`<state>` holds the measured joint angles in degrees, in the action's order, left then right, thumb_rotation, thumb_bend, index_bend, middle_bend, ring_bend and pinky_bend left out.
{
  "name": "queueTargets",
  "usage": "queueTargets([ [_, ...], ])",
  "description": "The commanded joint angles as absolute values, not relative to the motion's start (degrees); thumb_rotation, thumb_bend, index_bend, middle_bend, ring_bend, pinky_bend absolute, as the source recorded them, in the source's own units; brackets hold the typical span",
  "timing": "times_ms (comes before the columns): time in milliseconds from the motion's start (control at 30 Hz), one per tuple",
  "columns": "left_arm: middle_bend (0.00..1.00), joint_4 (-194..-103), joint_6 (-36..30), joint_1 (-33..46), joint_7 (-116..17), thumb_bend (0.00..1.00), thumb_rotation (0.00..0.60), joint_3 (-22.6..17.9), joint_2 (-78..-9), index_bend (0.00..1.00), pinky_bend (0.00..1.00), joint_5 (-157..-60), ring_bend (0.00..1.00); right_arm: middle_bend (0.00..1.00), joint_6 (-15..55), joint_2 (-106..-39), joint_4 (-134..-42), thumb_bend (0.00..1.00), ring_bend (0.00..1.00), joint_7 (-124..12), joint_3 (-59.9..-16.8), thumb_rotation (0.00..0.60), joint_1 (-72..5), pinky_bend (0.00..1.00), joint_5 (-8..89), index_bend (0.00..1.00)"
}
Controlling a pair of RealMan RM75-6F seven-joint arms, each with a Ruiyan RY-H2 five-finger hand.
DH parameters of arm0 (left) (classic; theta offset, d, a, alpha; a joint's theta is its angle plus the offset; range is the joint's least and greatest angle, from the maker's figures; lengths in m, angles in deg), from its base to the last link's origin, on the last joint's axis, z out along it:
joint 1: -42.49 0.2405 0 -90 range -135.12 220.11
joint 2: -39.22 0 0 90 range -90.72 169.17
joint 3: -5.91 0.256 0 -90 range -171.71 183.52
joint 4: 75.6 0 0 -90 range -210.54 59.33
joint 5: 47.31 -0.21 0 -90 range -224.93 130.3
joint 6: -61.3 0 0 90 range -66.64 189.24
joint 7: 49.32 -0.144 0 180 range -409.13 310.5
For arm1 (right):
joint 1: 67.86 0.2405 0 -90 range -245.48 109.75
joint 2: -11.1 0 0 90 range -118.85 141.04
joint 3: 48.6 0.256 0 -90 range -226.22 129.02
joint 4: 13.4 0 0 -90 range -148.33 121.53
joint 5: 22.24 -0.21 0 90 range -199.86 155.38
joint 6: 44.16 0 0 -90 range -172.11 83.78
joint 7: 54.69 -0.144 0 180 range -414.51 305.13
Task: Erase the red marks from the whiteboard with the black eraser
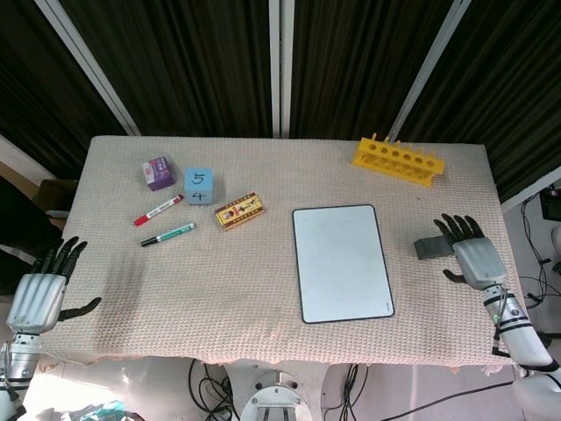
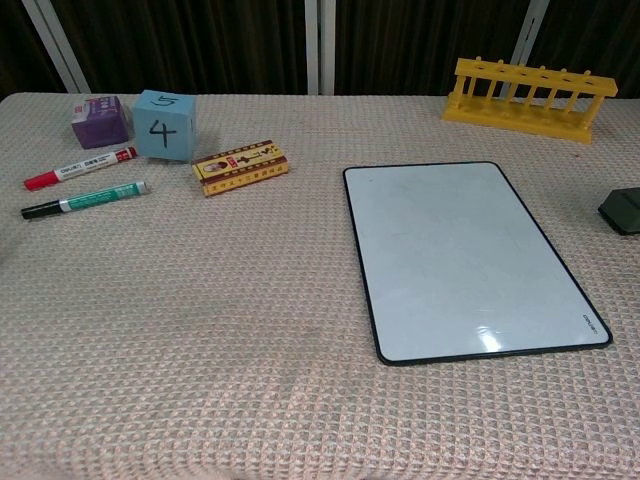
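I am working at what looks like a lab or test station: my table [image 1: 263, 289] is draped in a beige woven cloth and backed by dark curtains [image 1: 202, 61] with pale metal rails. A yellow test-tube rack [image 1: 398, 161] sits near its far right corner. Loose cables [image 1: 210, 381] hang under its near edge.

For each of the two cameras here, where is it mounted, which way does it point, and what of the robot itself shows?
Head view: high above the near table edge, looking steeply down on the whole table; the left robot hand and right robot hand both show, fingers spread.
Chest view: low at the near edge, looking across the cloth toward the dark curtains; no part of the robot shows.
Shared: whiteboard, black eraser, yellow rack, blue cube.
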<state>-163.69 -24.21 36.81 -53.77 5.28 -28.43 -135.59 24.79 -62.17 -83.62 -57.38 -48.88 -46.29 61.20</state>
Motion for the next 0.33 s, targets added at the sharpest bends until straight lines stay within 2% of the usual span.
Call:
queueTargets([
  [33,0.05,-164.1,-25.2,37.2,-53.5,0.12,0.469,5.1,-27.9,0.08,0.17,-136.1,0.02,0.00,38.0,-54.8,-93.6,0.08,0.00,-53.1,-50.3,0.600,-55.6,0.00,62.3,0.00],
  [167,0.05,-164.7,-26.0,37.5,-53.5,0.12,0.467,4.9,-27.3,0.08,0.17,-136.2,0.02,0.00,43.3,-52.9,-94.1,0.09,0.00,-53.7,-50.7,0.600,-61.4,0.00,59.9,0.00],
  [333,0.05,-164.8,-26.2,37.6,-53.7,0.12,0.467,4.8,-26.8,0.08,0.17,-136.2,0.02,0.00,47.2,-53.3,-90.5,0.09,0.00,-54.8,-50.3,0.600,-64.7,0.00,60.1,0.00],
])
